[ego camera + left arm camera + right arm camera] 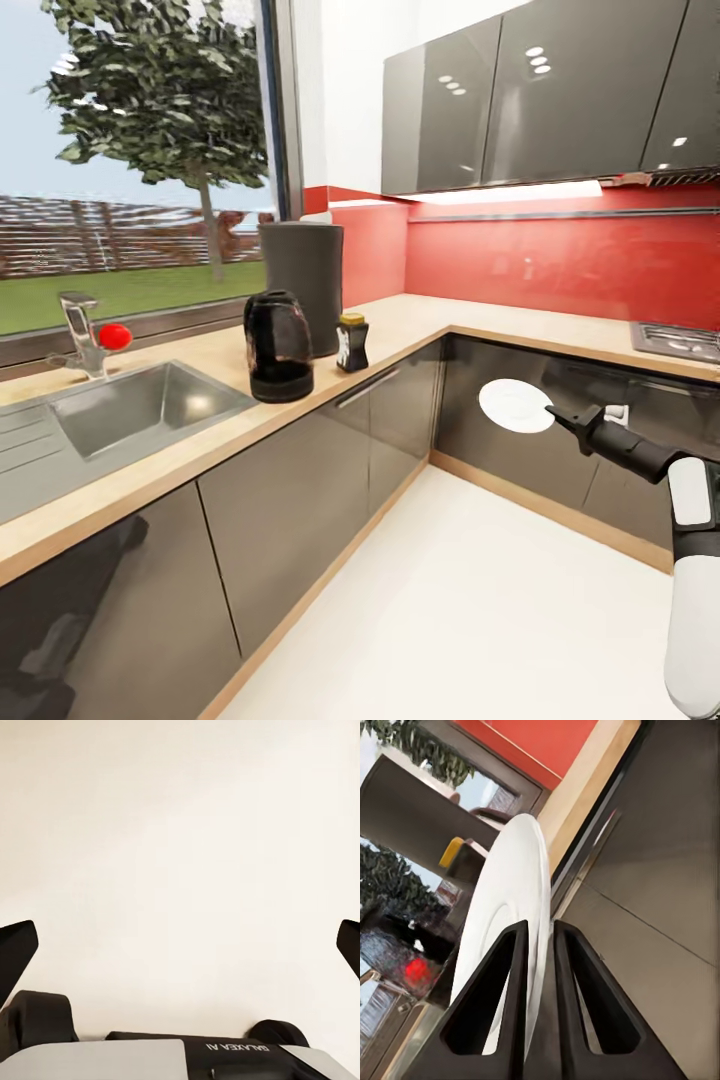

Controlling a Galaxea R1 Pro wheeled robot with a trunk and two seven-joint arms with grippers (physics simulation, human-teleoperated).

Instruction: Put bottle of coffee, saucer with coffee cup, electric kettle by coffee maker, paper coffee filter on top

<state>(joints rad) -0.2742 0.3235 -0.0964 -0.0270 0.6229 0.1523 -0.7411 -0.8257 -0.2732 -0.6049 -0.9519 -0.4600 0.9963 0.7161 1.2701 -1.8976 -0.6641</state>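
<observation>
One saucer [515, 405] sits clamped edge-on in the right end effector [557, 414], right of the counter [400, 330]. Risk: thin rim grip may slip during transfer toward the coffee maker [303, 285].

Counted across the views:

One coffee maker [302, 285], centre left of the head view. One kettle [277, 346], just below it. One bottle of coffee [351, 342], centre. One saucer [515, 405], right of centre. One sink [140, 405] and one tap [82, 333], left edge. One red ball [115, 336] beside the tap. One stove corner [676, 341], right edge. Three glossy wall cabinet doors [585, 90], upper right. One tree [165, 90], upper left.
</observation>
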